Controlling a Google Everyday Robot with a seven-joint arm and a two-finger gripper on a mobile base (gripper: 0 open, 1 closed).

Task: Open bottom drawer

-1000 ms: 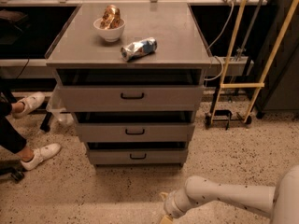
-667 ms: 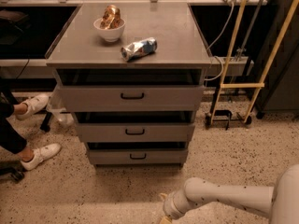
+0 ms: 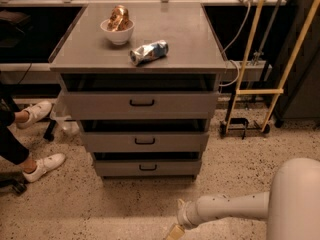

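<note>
The bottom drawer (image 3: 148, 168) is the lowest and shortest grey front of the cabinet, with a small black loop handle (image 3: 148, 167) at its centre. It stands shut, like the middle drawer (image 3: 145, 142) and the tall top drawer (image 3: 142, 104) above it. My gripper (image 3: 173, 231) is low at the bottom edge of the view, on the floor side in front of the cabinet and a little right of the handle, well apart from it. The white arm (image 3: 235, 209) reaches in from the lower right.
On the cabinet top (image 3: 190, 49) stand a white bowl (image 3: 118, 31) with a brown item and a lying crushed can (image 3: 148, 52). A person's legs and white shoes (image 3: 44, 165) are at the left. A yellow-framed cart (image 3: 260, 91) stands at the right.
</note>
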